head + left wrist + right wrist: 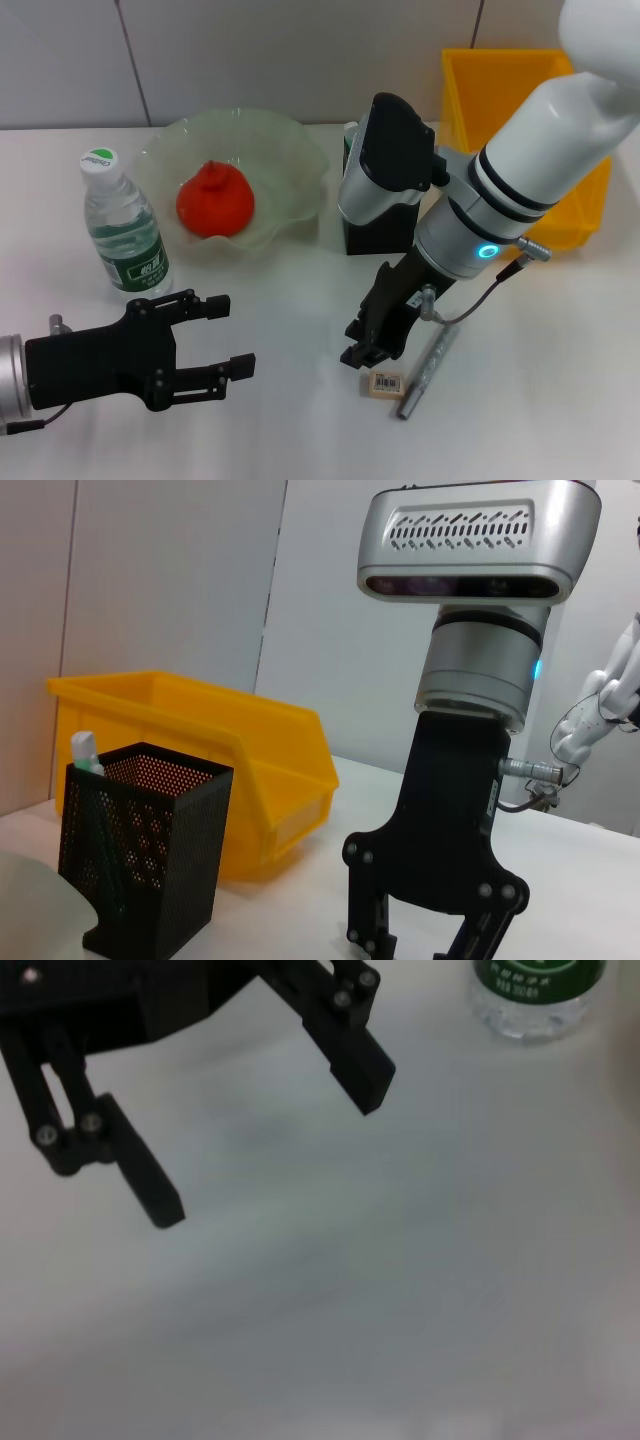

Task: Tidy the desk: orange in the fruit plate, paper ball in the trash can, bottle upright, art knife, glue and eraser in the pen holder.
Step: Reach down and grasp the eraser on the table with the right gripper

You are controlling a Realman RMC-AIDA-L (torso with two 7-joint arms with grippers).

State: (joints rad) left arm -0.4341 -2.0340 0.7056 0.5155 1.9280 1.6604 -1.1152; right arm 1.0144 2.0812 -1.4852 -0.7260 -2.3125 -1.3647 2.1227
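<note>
- the red-orange, bumpy-topped orange lies inside the pale-green ruffled glass fruit plate at 11 o'clock on the white desk.
- the clear plastic bottle with green label and white cap stands upright at 9 o'clock, beside the plate.
- the square black mesh pen holder holds the thin translucent green glue; the bright yellow trash can sits just to the right of it.
- the right gripper hangs just above the tiny beige eraser; how far it is open or closed cannot be told.
- the slim grey art knife lies beside the eraser.
- the left gripper, fingers spread apart and empty, rests at 7 o'clock.
</note>
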